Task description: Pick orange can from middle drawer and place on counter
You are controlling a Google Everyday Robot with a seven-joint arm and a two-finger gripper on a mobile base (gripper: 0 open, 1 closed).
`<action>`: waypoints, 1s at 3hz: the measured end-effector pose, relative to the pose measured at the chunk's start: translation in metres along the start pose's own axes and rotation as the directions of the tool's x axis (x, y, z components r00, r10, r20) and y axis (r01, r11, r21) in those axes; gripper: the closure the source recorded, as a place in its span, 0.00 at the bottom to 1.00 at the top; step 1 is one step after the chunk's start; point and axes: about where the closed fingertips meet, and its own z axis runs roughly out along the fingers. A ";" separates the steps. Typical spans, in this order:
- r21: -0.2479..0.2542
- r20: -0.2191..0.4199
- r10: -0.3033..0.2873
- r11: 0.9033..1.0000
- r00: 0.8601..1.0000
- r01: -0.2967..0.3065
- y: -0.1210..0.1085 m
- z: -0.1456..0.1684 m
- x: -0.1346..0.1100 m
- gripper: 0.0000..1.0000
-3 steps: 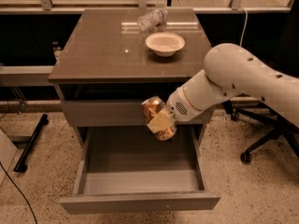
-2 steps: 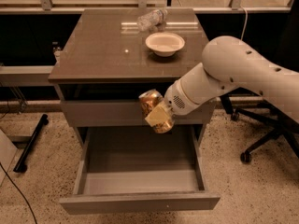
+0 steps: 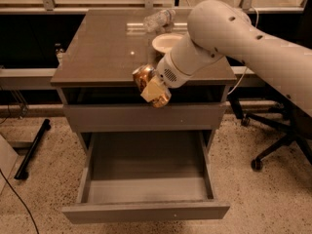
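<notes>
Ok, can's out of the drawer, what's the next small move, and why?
Probably lift and carry it inward over the counter. The gripper holds the can at the counter's front edge, roughly level with the top; bare surface lies beside the bowl.

No legible text, brand, no. or sign anywhere. Nothing readable on the orange can (image 3: 143, 76), clamped in the tool (image 3: 154, 89) at the near edge of the counter (image 3: 97, 52), right of centre.
</notes>
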 end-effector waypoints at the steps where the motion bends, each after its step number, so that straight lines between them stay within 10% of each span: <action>1: 0.033 -0.030 -0.072 0.997 0.997 0.073 -0.020 0.008 -0.036 1.00; 3: 0.088 -0.057 -0.165 0.982 0.985 0.169 -0.060 0.021 -0.113 1.00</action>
